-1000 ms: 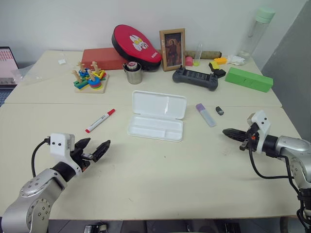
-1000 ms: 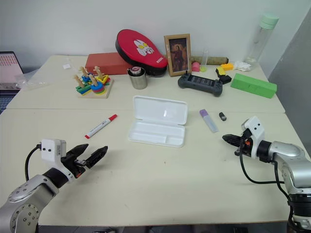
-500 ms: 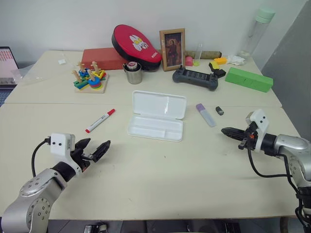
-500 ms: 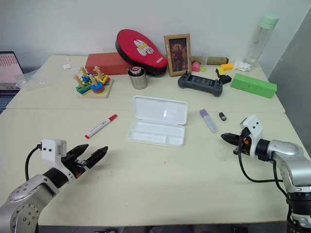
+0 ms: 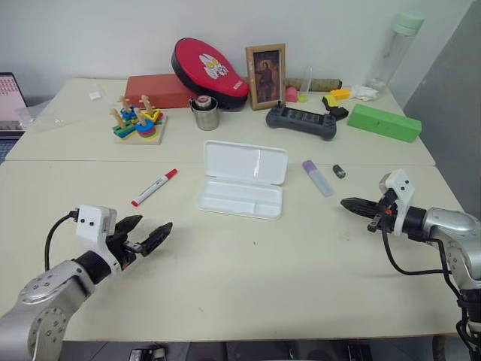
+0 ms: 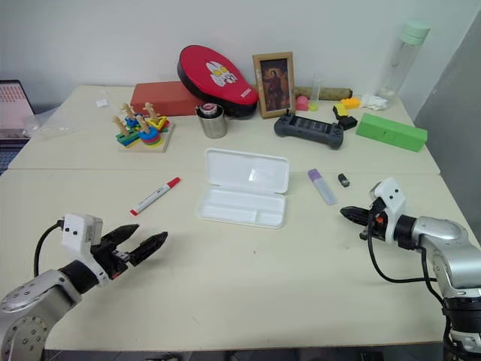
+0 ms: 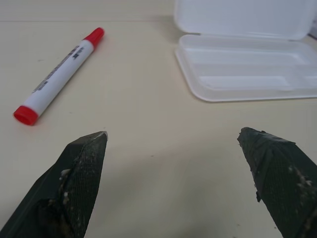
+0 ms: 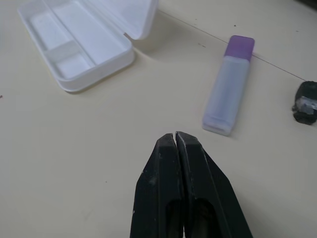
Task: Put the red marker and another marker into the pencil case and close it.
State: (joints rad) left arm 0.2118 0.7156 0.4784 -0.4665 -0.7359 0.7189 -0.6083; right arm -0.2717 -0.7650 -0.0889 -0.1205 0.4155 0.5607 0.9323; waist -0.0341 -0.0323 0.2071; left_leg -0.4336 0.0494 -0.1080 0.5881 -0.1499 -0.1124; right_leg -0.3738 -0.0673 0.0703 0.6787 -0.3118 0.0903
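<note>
The white pencil case (image 5: 242, 183) lies open at the table's middle, its lid folded back and its tray holding nothing. The red marker (image 5: 155, 186), white-barrelled with a red cap, lies flat to the case's left. The other marker (image 5: 317, 177), lilac with a purple cap, lies flat to the case's right. My left gripper (image 5: 149, 236) hovers near the front left, open and holding nothing, pointing toward the red marker (image 7: 59, 74) and the case (image 7: 247, 54). My right gripper (image 5: 347, 203) is shut on nothing at the front right, a short way from the purple-capped marker (image 8: 229, 83).
A small dark stubby piece (image 5: 340, 171) lies just right of the lilac marker. Along the back stand a green box (image 5: 384, 122), a black game controller (image 5: 303, 120), a framed picture (image 5: 266, 66), a metal cup (image 5: 204, 113), a stacking toy (image 5: 137, 120) and a red pad (image 5: 207, 68).
The left gripper has stayed about where it was, still open. The right gripper stays about where it was, still shut. Markers and case have not moved.
</note>
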